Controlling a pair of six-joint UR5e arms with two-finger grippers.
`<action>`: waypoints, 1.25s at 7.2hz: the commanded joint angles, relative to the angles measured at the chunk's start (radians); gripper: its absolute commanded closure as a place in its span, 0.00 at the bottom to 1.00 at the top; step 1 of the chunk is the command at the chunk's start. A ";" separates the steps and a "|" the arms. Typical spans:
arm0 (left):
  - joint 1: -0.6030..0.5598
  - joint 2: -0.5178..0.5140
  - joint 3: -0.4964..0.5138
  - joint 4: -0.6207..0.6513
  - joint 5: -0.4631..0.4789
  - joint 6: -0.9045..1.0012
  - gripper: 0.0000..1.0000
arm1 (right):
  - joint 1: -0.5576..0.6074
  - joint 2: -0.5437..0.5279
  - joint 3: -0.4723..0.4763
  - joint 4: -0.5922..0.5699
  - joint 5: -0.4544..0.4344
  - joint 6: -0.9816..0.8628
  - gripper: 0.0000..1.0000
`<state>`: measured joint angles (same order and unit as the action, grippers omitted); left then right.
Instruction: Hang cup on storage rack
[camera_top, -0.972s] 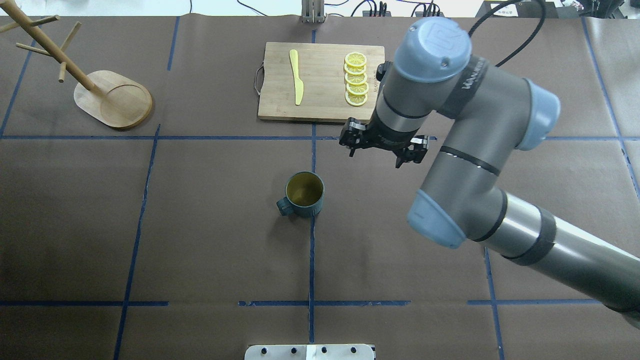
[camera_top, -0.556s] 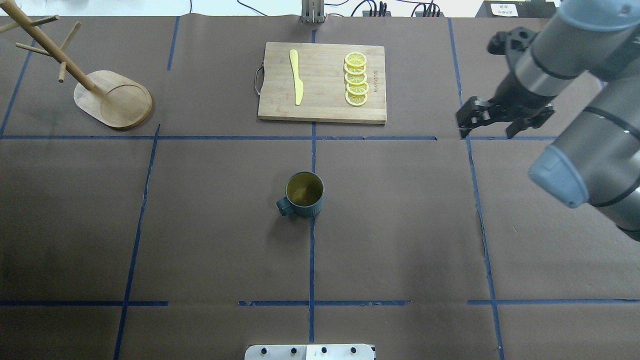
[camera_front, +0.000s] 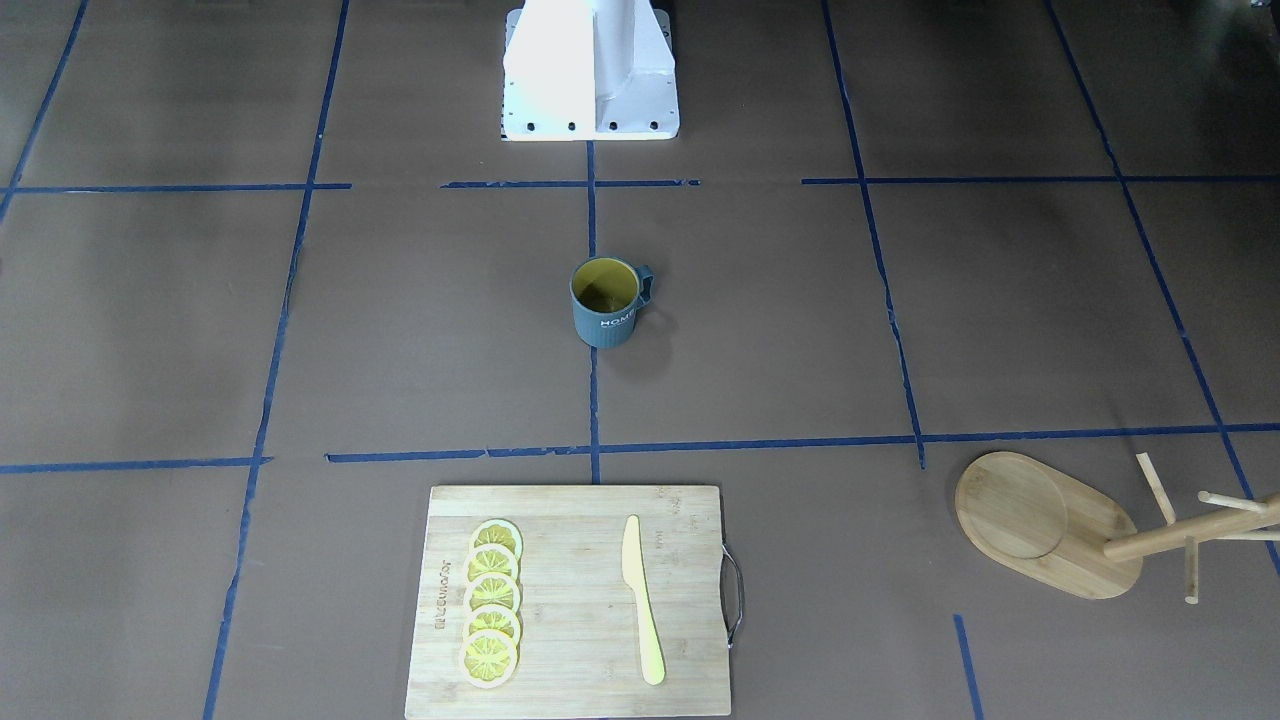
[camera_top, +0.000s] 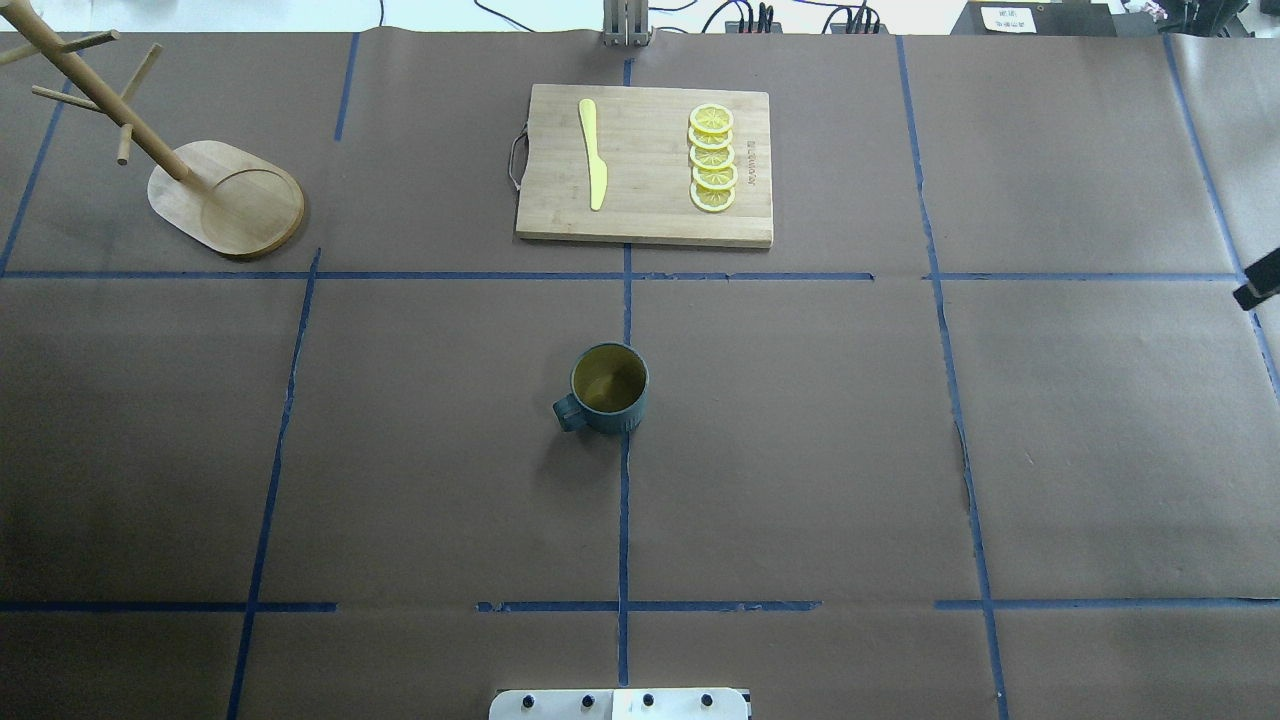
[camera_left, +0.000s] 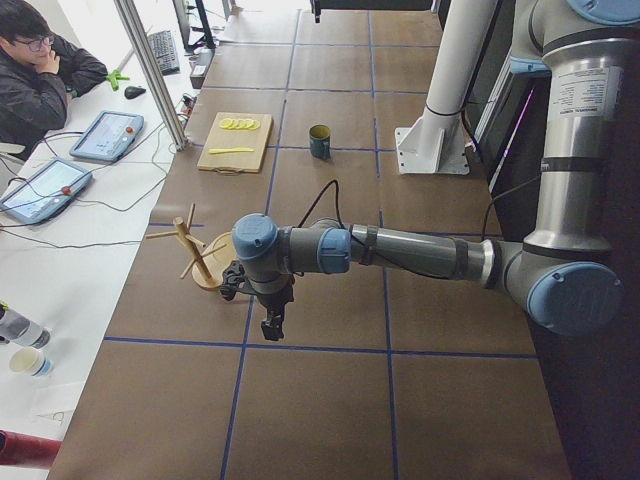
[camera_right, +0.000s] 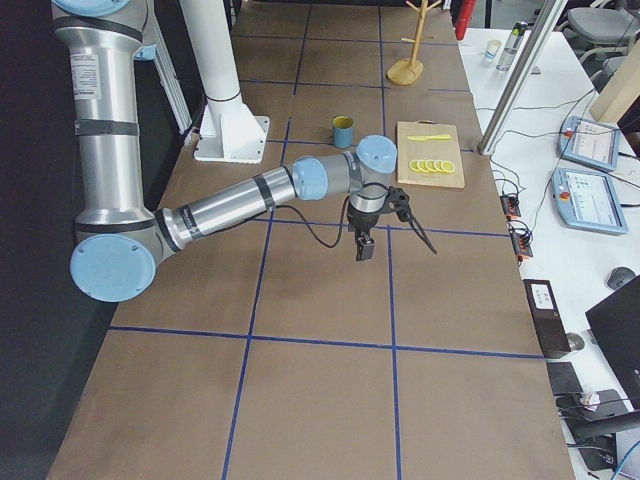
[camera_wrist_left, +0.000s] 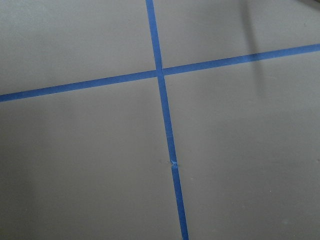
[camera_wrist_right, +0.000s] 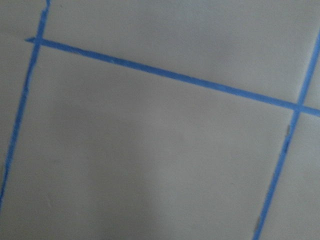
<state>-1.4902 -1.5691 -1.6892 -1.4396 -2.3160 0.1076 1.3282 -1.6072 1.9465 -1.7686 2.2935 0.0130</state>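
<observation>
The cup (camera_top: 609, 389) stood upright in the middle of the bench (camera_top: 800, 450), not yet hung. The right hand (camera_right: 388, 238) had swung away from it to the bench's right side, so picking up had not begun. Both hands were open. The left hand (camera_left: 268, 322) hung near the storage rack (camera_top: 225, 198), well apart from the cup. A cutting board (camera_top: 645, 200) with lemon slices (camera_top: 712, 158) and a yellow knife (camera_top: 593, 152) lay behind, out of the way.
</observation>
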 joint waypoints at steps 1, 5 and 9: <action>-0.001 -0.006 -0.007 -0.004 0.000 -0.009 0.00 | 0.115 -0.152 -0.003 0.001 0.004 -0.206 0.00; 0.005 -0.043 -0.058 -0.103 0.003 -0.011 0.00 | 0.131 -0.184 0.000 0.015 0.014 -0.183 0.00; 0.055 -0.026 -0.066 -0.305 -0.135 -0.006 0.00 | 0.131 -0.183 0.006 0.015 0.014 -0.183 0.00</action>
<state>-1.4694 -1.5978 -1.7611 -1.6301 -2.3814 0.1035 1.4588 -1.7907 1.9508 -1.7534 2.3071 -0.1706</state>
